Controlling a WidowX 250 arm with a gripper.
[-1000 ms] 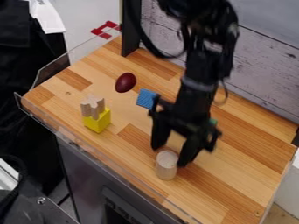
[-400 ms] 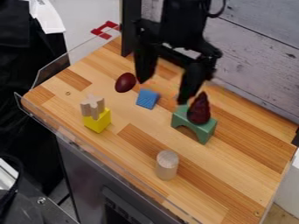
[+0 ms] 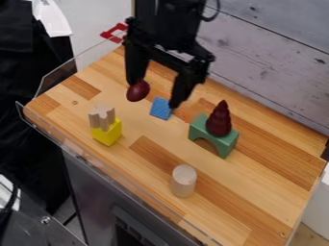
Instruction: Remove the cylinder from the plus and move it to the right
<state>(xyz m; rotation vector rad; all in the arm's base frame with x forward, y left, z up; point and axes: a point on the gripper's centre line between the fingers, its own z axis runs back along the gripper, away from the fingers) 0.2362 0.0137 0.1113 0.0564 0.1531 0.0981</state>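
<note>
The black gripper [image 3: 154, 93] hangs over the back left of the table, its two fingers spread wide with nothing held between them. A pale wooden cylinder [image 3: 183, 181] stands upright near the front edge, apart from everything else. The plus-shaped wooden block [image 3: 102, 117] rests on top of a yellow block [image 3: 107, 132] at the left, with nothing on it.
A dark red egg shape [image 3: 138, 91] and a blue block [image 3: 160, 109] lie below the gripper. A green arch [image 3: 214, 137] carries a dark red cone-like piece [image 3: 219, 120]. Clear panels edge the wooden table [image 3: 257, 168], and a wall stands behind.
From around the cylinder, the gripper has risen and moved toward the back, then left. The cylinder has stayed standing where it was, and the green arch and red piece have come into sight.
</note>
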